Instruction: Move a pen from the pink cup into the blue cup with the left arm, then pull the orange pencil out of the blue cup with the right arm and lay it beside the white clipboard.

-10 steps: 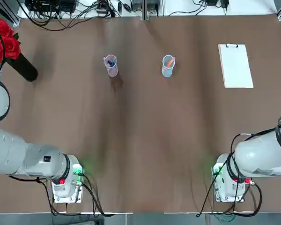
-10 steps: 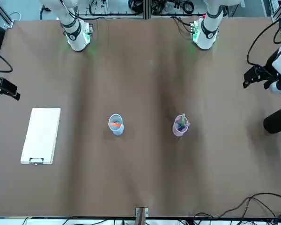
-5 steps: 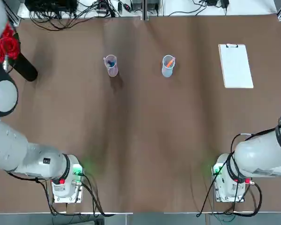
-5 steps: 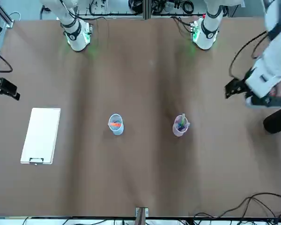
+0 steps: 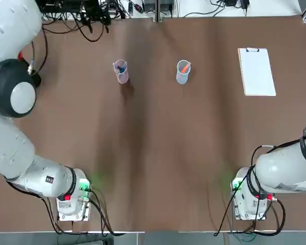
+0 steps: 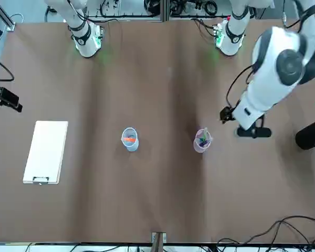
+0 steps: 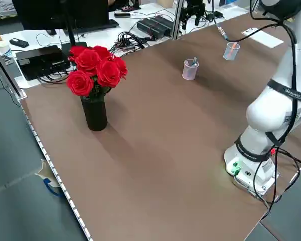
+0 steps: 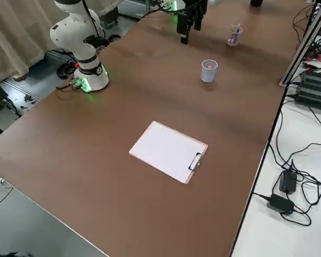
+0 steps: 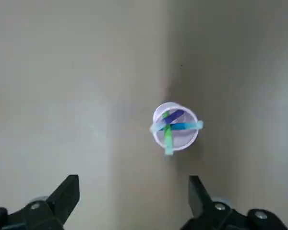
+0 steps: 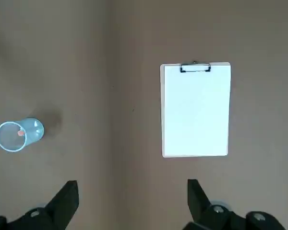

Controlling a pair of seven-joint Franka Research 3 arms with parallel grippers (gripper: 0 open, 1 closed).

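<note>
**Left arm up over the pink cup, nothing picked yet**

While I'm watching the feeds from my desk, the left gripper [image 9: 129,201] hangs above the table with its fingers spread wide and nothing between them. On its wrist cam the pink cup [image 9: 175,126] sits ahead of the open fingers, a bit toward the right finger [image 9: 198,194] rather than dead centre, well clear of both tips. It holds three pens crossed over each other: a green pen [image 9: 168,139], a light blue pen [image 9: 178,126] and a darker blue pen [image 9: 174,115].

On the front cam the left gripper [image 6: 240,123] shows at about 2 o'clock from the pink cup [image 6: 201,140], near it but not touching.

From the top cam, the pink cup [image 5: 121,71] stands at roughly 11 o'clock from table centre, the blue cup [image 5: 182,71] at roughly 1 o'clock, upright and well apart from each other. The orange pencil [image 5: 185,67] is in the blue cup, leaning on its rim. The white clipboard [image 5: 256,71] lies flat at 3 o'clock from the blue cup, clip at the far end.

The right gripper [image 10: 129,203] is parked high, fingers wide open and empty; its wrist cam looks down on the clipboard and the blue cup [image 10: 19,134].

A vase of red roses [image 7: 94,88] stands at the far left corner.
</note>
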